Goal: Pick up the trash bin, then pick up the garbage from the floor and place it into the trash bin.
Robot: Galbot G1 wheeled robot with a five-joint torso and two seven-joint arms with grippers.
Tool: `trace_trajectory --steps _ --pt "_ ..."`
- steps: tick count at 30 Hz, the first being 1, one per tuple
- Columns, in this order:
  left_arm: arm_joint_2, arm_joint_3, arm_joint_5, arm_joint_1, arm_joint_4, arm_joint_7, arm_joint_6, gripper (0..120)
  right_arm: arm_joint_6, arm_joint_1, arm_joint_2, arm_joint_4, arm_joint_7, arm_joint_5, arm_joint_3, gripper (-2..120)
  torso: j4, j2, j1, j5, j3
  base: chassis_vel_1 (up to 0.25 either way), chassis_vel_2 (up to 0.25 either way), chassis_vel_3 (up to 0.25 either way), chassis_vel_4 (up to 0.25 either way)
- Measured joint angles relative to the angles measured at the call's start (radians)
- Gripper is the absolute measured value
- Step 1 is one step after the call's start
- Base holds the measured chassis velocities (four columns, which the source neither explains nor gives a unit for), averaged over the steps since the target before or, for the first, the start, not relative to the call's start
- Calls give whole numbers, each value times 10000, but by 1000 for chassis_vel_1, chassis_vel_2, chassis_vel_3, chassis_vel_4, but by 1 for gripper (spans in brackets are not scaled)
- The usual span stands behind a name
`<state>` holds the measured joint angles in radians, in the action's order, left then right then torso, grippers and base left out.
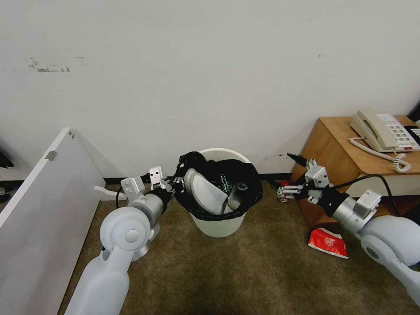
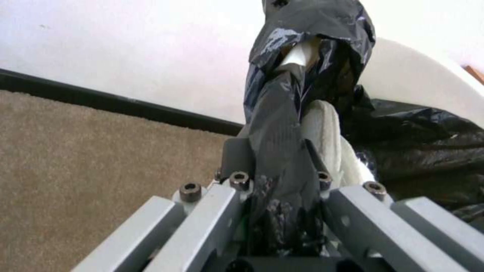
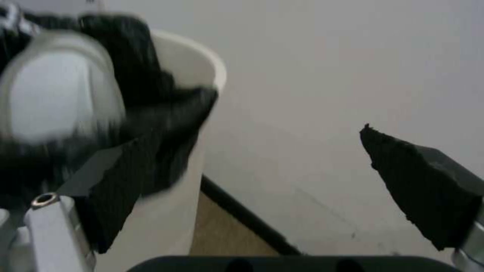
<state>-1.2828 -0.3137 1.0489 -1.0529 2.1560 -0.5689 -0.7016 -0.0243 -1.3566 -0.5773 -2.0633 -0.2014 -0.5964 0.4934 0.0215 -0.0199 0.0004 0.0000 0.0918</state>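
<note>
Left tool (image 1: pixel 178 183) clenched on trash bin (image 1: pixel 217 224) rim w/ bag; white slipper (image 1: pixel 203 191) inside. Right tool (image 1: pixel 292 174) released, near red packet (image 1: pixel 328 242) on floor.

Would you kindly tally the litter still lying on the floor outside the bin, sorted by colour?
Red: 2, the packet on the carpet by the right arm, and the can partly hidden behind the right gripper.
Other colours: 0 on the floor in the head view.
Total: 2.
The left gripper holds the trash bin by its bag.
</note>
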Motion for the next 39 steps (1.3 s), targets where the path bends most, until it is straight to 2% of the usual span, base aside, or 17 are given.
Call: trace_trajectory --steps 28,30,32,33,35,36,37,38,39 --pt "44 -72 0 24 35 5 19 4 -240 -394 -637 1735 -27 614 -750 100 0 0 0 1 0 0 0 0 0" --pt "52 -73 4 34 15 9 22 4 59 -439 -671 1715 256 529 -774 100 -1 0 0 0 0 0 0 0 0" --pt "43 -64 6 79 -42 11 23 4 660 -537 -669 1525 992 298 -851 100 0 0 0 0 0 0 0 0 0" --pt "43 -64 6 79 -42 11 23 4 660 -537 -669 1525 992 298 -851 100 0 0 0 0 0 0 0 0 0" --pt "3 -21 6 137 -111 11 26 4 1321 -587 -690 1294 2069 65 -1041 100 0 0 0 -1 0 0 0 0 0" --pt "3 -21 6 137 -111 11 26 4 1321 -587 -690 1294 2069 65 -1041 100 0 0 0 -1 0 0 0 0 0" --pt "-29 4 7 172 -145 12 26 4 1716 -560 -767 1143 2810 -133 -1222 100 1 0 0 0 0 0 0 0 0" --pt "-29 4 7 172 -145 12 26 4 1716 -560 -767 1143 2810 -133 -1222 100 1 0 0 0 0 0 0 0 0" --pt "-36 15 9 184 -163 14 26 4 1944 -522 -818 1043 3229 -292 -1341 100 1 0 0 0 0 0 0 0 0"
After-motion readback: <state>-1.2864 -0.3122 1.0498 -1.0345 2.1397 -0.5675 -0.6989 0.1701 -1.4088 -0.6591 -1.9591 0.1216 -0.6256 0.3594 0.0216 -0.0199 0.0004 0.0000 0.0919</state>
